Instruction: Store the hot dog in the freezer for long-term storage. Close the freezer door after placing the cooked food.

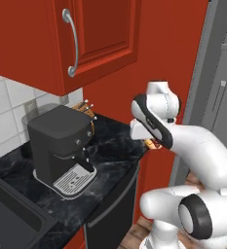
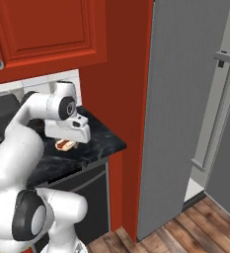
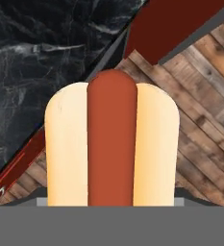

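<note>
**Hot dog in hand, carry to the freezer comes next**

The jaws hold the hot dog [image 3: 111,144], its bun ends and sausage close before the hand camera. The gripper [image 2: 66,144] hangs just past the front edge of the black marble counter [image 2: 99,141], near its end by the red panel [image 2: 129,99]. The arm is folded, elbow high, wrist turned down. Judging by this, pickup is done; the next move calls for swinging right, round the panel, toward the open freezer door [image 2: 185,108].
</note>
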Robot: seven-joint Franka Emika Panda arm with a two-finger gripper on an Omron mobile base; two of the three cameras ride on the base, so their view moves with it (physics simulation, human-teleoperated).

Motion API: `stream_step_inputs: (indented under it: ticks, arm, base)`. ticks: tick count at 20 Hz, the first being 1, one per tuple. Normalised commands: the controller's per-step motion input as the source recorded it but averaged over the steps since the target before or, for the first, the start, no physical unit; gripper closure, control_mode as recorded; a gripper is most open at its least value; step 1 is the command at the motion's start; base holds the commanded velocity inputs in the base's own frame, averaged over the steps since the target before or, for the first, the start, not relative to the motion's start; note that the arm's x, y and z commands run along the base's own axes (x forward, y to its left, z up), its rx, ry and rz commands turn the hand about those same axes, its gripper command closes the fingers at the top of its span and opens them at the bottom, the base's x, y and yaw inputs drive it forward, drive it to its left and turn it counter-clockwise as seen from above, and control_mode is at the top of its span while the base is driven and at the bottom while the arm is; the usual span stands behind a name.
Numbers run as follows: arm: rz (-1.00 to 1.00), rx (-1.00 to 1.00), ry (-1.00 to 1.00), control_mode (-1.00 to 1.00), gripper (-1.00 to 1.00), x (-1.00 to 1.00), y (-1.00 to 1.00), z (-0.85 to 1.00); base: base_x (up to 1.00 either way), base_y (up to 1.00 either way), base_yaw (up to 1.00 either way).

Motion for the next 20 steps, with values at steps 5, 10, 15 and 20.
stream_step_inputs:
  ticks: [5,10,15,20]
  arm:
    - [0.0,0.0,0.0,-1.0,1.0,-1.0,-0.33,0.99]
    - [0.0,0.0,-0.01,-1.0,1.0,-1.0,-0.27,0.56]
    - [0.0,-0.01,-0.05,-1.0,1.0,-0.91,-0.03,0.45]
    - [0.0,-0.08,-0.02,-1.0,1.0,-0.56,0.0,0.06]
  base:
    - [0.0,0.0,0.0]
    - [0.0,0.0,0.0]
    - [0.0,0.0,0.0]
    - [0.0,0.0,0.0]
